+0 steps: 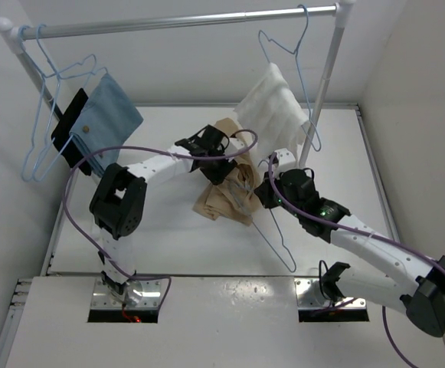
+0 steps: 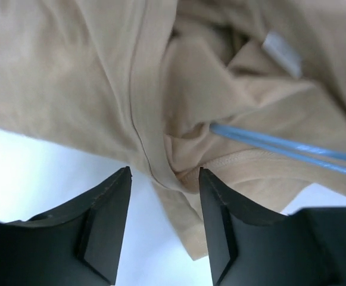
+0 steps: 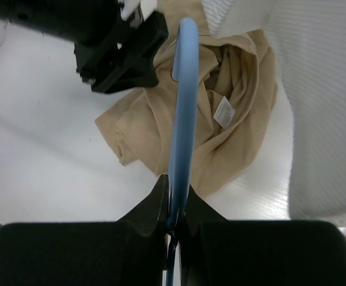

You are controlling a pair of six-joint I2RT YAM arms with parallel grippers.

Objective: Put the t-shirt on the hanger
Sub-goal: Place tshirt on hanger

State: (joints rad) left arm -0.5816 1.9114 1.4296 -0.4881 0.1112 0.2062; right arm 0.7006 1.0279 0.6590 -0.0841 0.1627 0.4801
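One end of the hanger point(image 2: 280, 146) is buried in the t-shirt point(image 1: 226, 201), bunched on the table point(image 1: 168, 245). The left claw point(image 2: 164, 174) gapes empty against its fold; the right claw point(image 3: 174, 202) pinches the hanger's wire.

The crumpled tan-beige cloth t-shirt point(image 2: 71, 77) is soft, matt fabric with a stitched seam and a small white label point(image 3: 223, 112). The thin light-blue wire hanger point(image 3: 183, 107) has a smooth coating with a faint sheen. The white textured cloth point(image 3: 321, 89) shows a rough, ribbed weave. The blue cloth point(image 1: 111, 115) looks like matt denim. The silvery metal rail point(image 1: 184, 21) has a dull shine. The white table point(image 1: 184, 245) is smooth and slightly glossy. The left gripper point(image 2: 165, 179) has fingers point(image 2: 107, 220) of matt black plastic.
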